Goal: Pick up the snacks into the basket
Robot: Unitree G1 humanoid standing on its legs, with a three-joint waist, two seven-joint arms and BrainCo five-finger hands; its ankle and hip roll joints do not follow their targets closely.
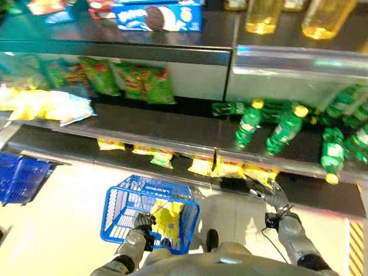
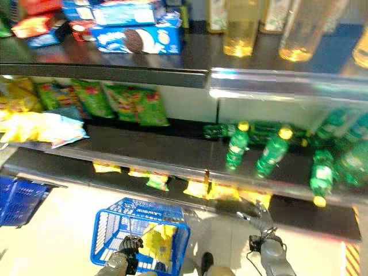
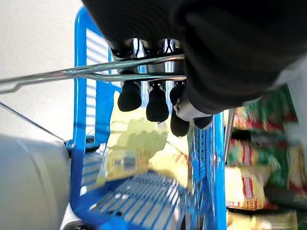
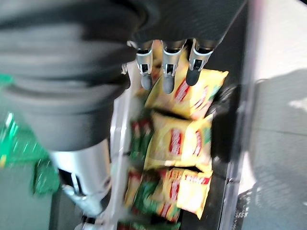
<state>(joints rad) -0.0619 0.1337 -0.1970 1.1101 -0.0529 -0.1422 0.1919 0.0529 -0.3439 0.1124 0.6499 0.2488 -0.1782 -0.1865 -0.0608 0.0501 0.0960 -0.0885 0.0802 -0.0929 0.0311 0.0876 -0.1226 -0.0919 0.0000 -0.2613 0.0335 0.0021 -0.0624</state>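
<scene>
Blue basket (image 1: 123,210), yellow snack bags (image 1: 168,221), green bottles (image 1: 248,123)

Left robot hand (image 1: 145,224) curled round a wire handle (image 3: 96,73); right robot hand (image 1: 277,198) extended forward, fingers straight.

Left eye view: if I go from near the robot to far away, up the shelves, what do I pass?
Blue basket → yellow snack packs on the lowest shelf → green bottles → cookie box on top.

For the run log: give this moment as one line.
left hand: shut on basket handle | blue basket: holds yellow snack bag | right hand: open, near bottom-shelf yellow snack bags
</scene>
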